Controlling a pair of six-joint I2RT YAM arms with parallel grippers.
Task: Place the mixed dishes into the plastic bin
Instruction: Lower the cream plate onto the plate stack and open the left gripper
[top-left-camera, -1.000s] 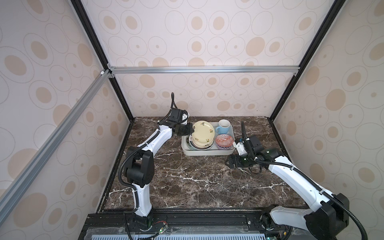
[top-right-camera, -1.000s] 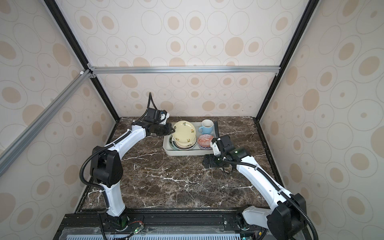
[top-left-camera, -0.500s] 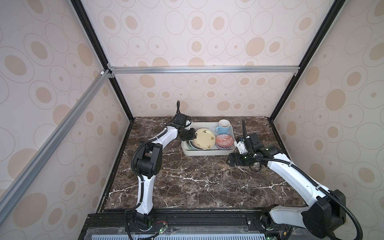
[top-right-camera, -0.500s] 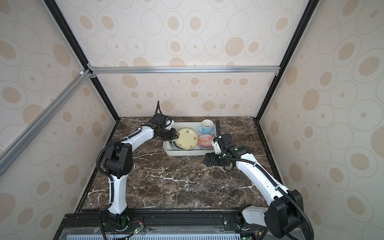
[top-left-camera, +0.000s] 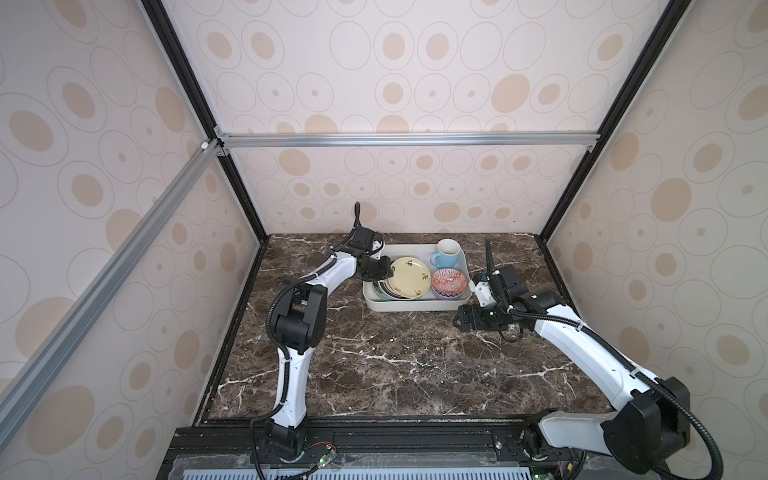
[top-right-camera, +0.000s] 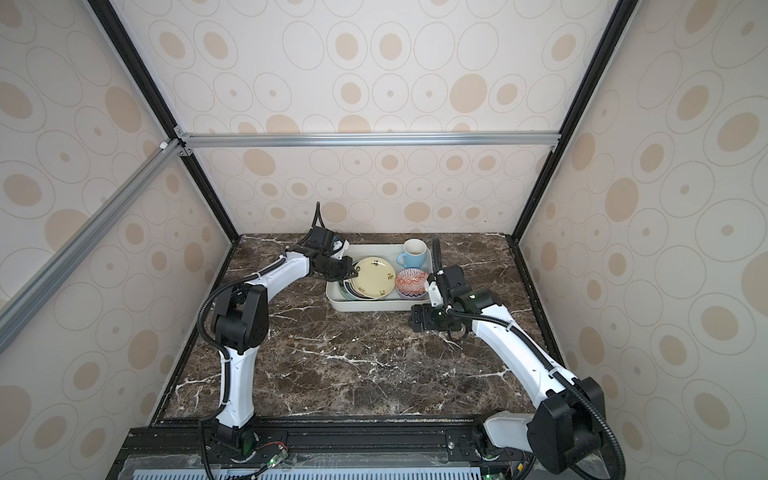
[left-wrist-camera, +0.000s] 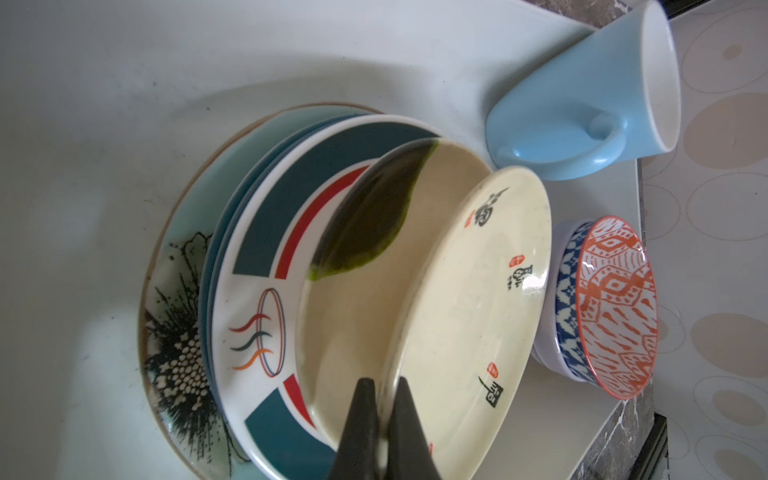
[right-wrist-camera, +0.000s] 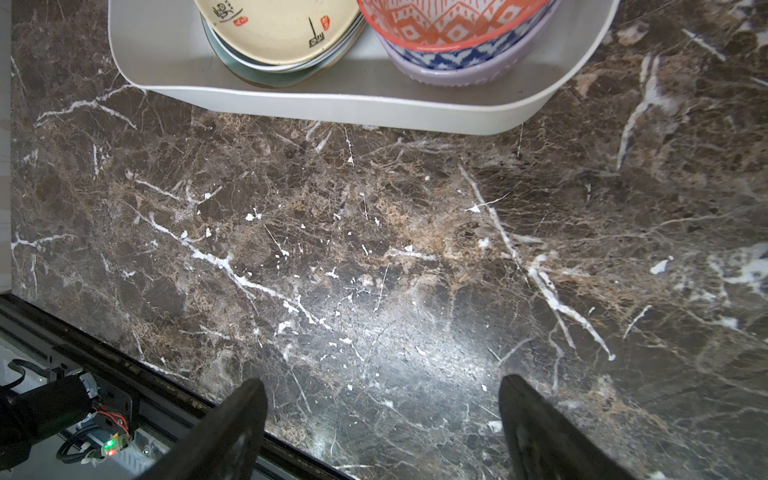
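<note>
The plastic bin (top-left-camera: 411, 309) (top-right-camera: 365, 306) stands at the back of the marble table. My left gripper (top-left-camera: 384, 270) (top-right-camera: 351, 272) (left-wrist-camera: 384, 384) is shut on the rim of the small cream plate (top-left-camera: 409, 277) (left-wrist-camera: 478, 299). That plate lies tilted over the stack: a green-patched plate, a blue-rimmed plate (left-wrist-camera: 266, 232) and the teal flower plate (left-wrist-camera: 174, 332). Beside the stack the red-patterned bowl (top-left-camera: 450, 282) (right-wrist-camera: 449, 25) nests in the lavender bowl (right-wrist-camera: 457, 70). The light-blue mug (top-left-camera: 446, 254) (left-wrist-camera: 582, 99) stands in the bin's far corner. My right gripper (top-left-camera: 459, 323) (right-wrist-camera: 382, 399) hangs open over bare marble.
The bin's near wall (right-wrist-camera: 332, 108) lies just ahead of the right gripper. Patterned walls and black frame posts enclose the table on three sides. A black rail (top-left-camera: 374, 436) runs along the front edge.
The left gripper has lowered the cream plate from above the stack down onto it, still tilted. The right gripper has barely shifted.
</note>
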